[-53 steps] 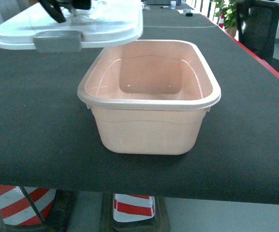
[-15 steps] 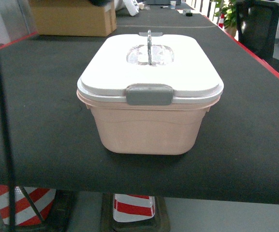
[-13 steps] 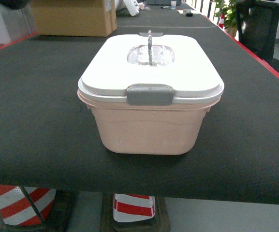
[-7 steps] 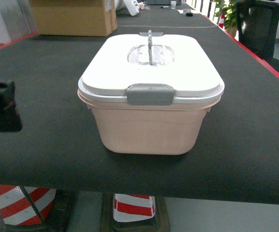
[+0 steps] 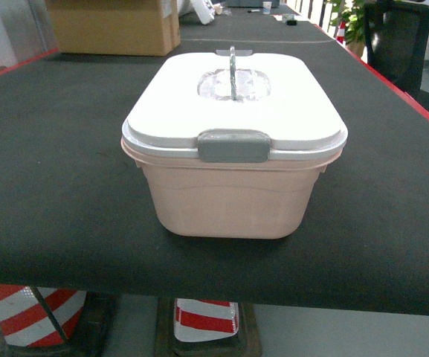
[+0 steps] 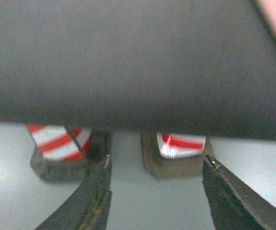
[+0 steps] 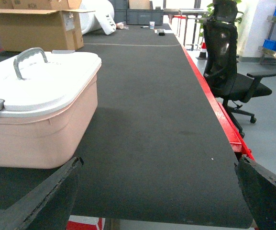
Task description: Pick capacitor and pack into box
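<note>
Peach box [image 5: 229, 197] sits lidded near the bench [image 5: 65, 186] front edge, clasp [image 5: 233, 146] possibly unlatched. Left end effector [image 6: 157, 191] and right end effector [image 7: 157, 191] gape empty; lid [image 5: 236, 104] could lift if handled.

— Where does the black two-fingered left gripper [image 6: 157, 191] sit?
— Low in its wrist view, its dark fingers [image 6: 95, 196] spread wide, nothing between them.
— And the black two-fingered right gripper [image 7: 152, 191]?
— Likewise parted, one finger at each lower corner, nothing held. Only the left gripper's tip appears in the head view.
</note>
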